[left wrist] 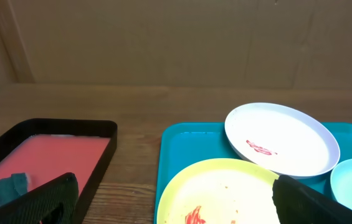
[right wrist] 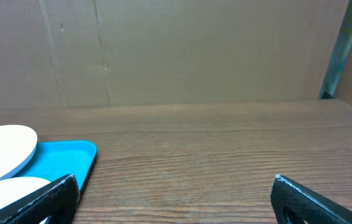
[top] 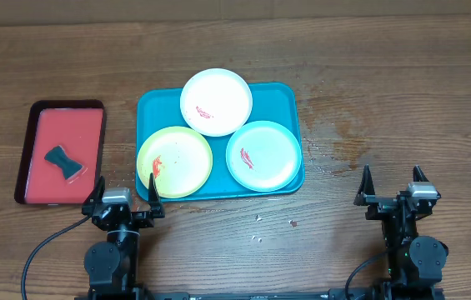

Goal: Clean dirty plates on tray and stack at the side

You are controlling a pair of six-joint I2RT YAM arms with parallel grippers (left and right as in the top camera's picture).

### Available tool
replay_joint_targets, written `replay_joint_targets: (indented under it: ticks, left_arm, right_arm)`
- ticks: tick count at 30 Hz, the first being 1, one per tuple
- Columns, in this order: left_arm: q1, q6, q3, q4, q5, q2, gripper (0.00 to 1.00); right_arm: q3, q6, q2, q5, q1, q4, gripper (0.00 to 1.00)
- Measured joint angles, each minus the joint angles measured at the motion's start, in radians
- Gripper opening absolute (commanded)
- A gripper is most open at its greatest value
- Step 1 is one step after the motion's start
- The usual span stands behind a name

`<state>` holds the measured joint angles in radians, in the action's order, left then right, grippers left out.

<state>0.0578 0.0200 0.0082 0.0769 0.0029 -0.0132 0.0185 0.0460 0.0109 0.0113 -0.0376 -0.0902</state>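
Note:
The teal-blue tray (top: 288, 98) lies mid-table with three plates on it, each with red smears: a white plate (top: 216, 101) at the back, a yellow-green plate (top: 174, 162) at front left and a light blue plate (top: 263, 156) at front right. The left wrist view shows the tray (left wrist: 179, 146), the white plate (left wrist: 281, 139) and the yellow-green plate (left wrist: 225, 190). My left gripper (top: 123, 192) is open and empty just in front of the tray's front-left corner. My right gripper (top: 393, 183) is open and empty over bare table, right of the tray (right wrist: 70, 155).
A smaller red tray (top: 35, 150) with a dark rim lies at the left and holds a dark teal sponge (top: 64, 163). Crumbs and stains mark the wood right of and in front of the teal tray (top: 335, 142). A cardboard wall stands behind the table.

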Motion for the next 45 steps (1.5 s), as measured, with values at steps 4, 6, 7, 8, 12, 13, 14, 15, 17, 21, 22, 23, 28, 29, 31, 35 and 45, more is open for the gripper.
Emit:
replay_joint_targets:
  ticks: [4,6,7,8,12,13,14,15,17,21,22,23,28,29,31,35,45]
  left_arm:
    - [0.0,0.0,0.0,0.0,0.0,0.0,1.0]
    - [0.0,0.0,0.0,0.0,0.0,0.0,1.0]
    - [0.0,0.0,0.0,0.0,0.0,0.0,1.0]
    - [0.0,0.0,0.0,0.0,0.0,0.0,1.0]
    - [0.0,0.0,0.0,0.0,0.0,0.0,1.0]
    - [0.0,0.0,0.0,0.0,0.0,0.0,1.0]
    - [0.0,0.0,0.0,0.0,0.0,0.0,1.0]
    - [0.0,0.0,0.0,0.0,0.0,0.0,1.0]
    - [0.0,0.0,0.0,0.0,0.0,0.0,1.0]
    - [0.0,0.0,0.0,0.0,0.0,0.0,1.0]
    - [0.0,0.0,0.0,0.0,0.0,0.0,1.0]
    - [0.0,0.0,0.0,0.0,0.0,0.0,1.0]
    - [0.0,0.0,0.0,0.0,0.0,0.0,1.0]
    - [0.0,0.0,0.0,0.0,0.0,0.0,1.0]
    - [0.0,0.0,0.0,0.0,0.0,0.0,1.0]
    - [0.0,0.0,0.0,0.0,0.0,0.0,1.0]
    - [0.0,-0.001,0.0,-0.06,0.02,0.0,1.0]
  right_arm:
    - [0.0,0.0,0.0,0.0,0.0,0.0,1.0]
    - [0.0,-0.001,0.0,0.0,0.0,0.0,1.0]
    - [0.0,0.0,0.0,0.0,0.0,0.0,1.0]
    - [0.0,0.0,0.0,0.0,0.0,0.0,1.0]
    - [0.0,-0.001,0.0,0.0,0.0,0.0,1.0]
    - [0.0,0.0,0.0,0.0,0.0,0.0,1.0]
    - [0.0,0.0,0.0,0.0,0.0,0.0,1.0]
    - [0.0,-0.001,0.0,0.0,0.0,0.0,1.0]
    - [0.0,0.0,0.0,0.0,0.0,0.0,1.0]
    - [0.0,0.0,0.0,0.0,0.0,0.0,1.0]
    - [0.0,0.0,0.0,0.0,0.0,0.0,1.0]
    - [0.0,0.0,0.0,0.0,0.0,0.0,1.0]
    - [0.0,0.0,0.0,0.0,0.0,0.0,1.0]
    - [0.0,0.0,0.0,0.0,0.0,0.0,1.0]
    - [0.0,0.0,0.0,0.0,0.0,0.0,1.0]
    - [0.0,-0.001,0.0,0.0,0.0,0.0,1.0]
    - [0.0,0.0,0.0,0.0,0.0,0.0,1.0]
